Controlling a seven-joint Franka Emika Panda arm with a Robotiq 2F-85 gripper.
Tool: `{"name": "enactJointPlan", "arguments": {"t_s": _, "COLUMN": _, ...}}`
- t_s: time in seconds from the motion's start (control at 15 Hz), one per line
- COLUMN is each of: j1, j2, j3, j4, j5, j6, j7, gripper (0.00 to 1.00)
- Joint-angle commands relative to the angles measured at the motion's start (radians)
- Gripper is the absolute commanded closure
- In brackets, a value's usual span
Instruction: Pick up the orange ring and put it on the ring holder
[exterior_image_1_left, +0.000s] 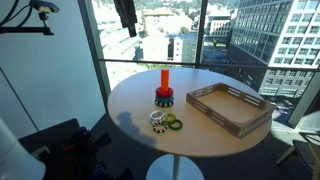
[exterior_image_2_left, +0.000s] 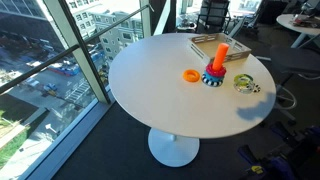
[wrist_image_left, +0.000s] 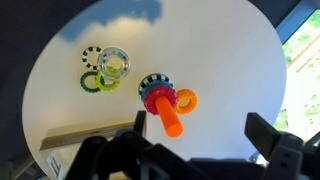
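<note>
The orange ring (wrist_image_left: 185, 100) lies flat on the white round table, near the ring holder's base; it also shows in an exterior view (exterior_image_2_left: 190, 75). The ring holder (wrist_image_left: 166, 112) is an upright orange post on a round dark base with stacked rings, seen in both exterior views (exterior_image_1_left: 164, 82) (exterior_image_2_left: 220, 58). My gripper (wrist_image_left: 200, 135) is open and empty, high above the table, looking down on the holder and ring. It hangs at the top of an exterior view (exterior_image_1_left: 125, 15).
A grey-brown rectangular tray (exterior_image_1_left: 230, 108) (exterior_image_2_left: 212, 42) (wrist_image_left: 88, 137) stands beside the holder. A white ring (wrist_image_left: 114, 65), a green-yellow ring (wrist_image_left: 92, 83) and a black-white ring (wrist_image_left: 93, 56) lie in a cluster (exterior_image_1_left: 165, 121) (exterior_image_2_left: 246, 84). Windows surround the table.
</note>
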Motion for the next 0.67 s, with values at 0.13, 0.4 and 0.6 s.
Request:
{"name": "enactJointPlan", "arguments": {"t_s": 0.13, "j1": -0.015, "j2": 0.001, "j3": 0.012, "j4": 0.002, "j5": 0.008, "j6": -0.003, "j7": -0.007, "gripper": 0.0}}
{"name": "enactJointPlan", "arguments": {"t_s": 0.4, "j1": -0.011, "j2": 0.031, "j3": 0.024, "j4": 0.031, "j5": 0.002, "j6": 0.0, "j7": 0.0, "gripper": 0.0}}
{"name": "enactJointPlan", "arguments": {"t_s": 0.6, "j1": -0.005, "j2": 0.069, "j3": 0.042, "j4": 0.063, "j5": 0.001, "j6": 0.008, "j7": 0.008, "gripper": 0.0}}
